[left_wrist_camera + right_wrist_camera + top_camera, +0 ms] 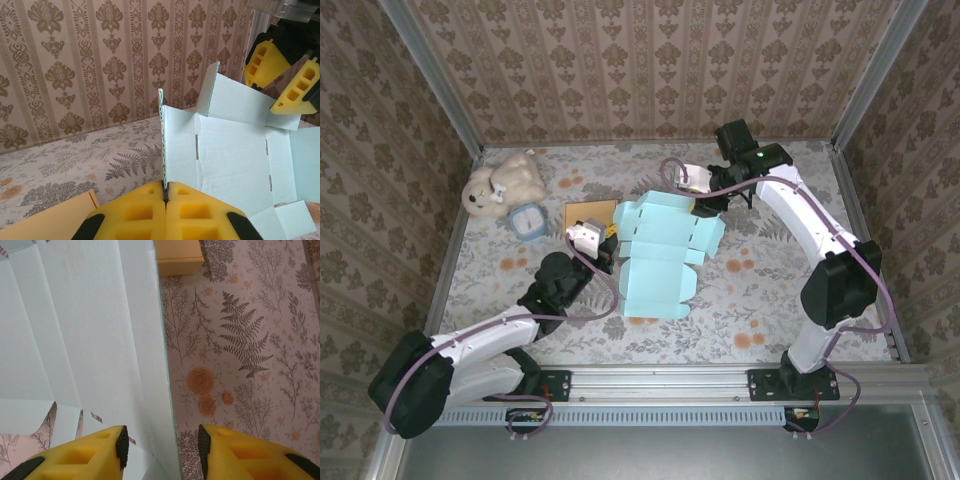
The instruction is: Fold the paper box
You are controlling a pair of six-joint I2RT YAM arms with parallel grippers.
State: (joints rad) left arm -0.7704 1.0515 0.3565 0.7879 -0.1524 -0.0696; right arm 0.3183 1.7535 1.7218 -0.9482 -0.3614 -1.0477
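Note:
The paper box (660, 255) is a pale blue unfolded blank lying mid-table. My left gripper (607, 243) is at its left side, shut on the edge of a side flap that stands upright (161, 140) between the yellow fingers (135, 212). My right gripper (706, 197) is at the box's far right corner, open. In the right wrist view its jaws (162, 447) straddle the raised edge of a box panel (85, 330), with a gap on both sides. The left wrist view shows the right gripper's fingers (295, 87) above the box's far flap (235, 100).
A cream plush toy (502, 183) and a small blue clock (528, 220) sit at the back left. A flat tan cardboard piece (588, 213) lies just behind my left gripper, next to the box. Wallpapered walls close in the table on three sides.

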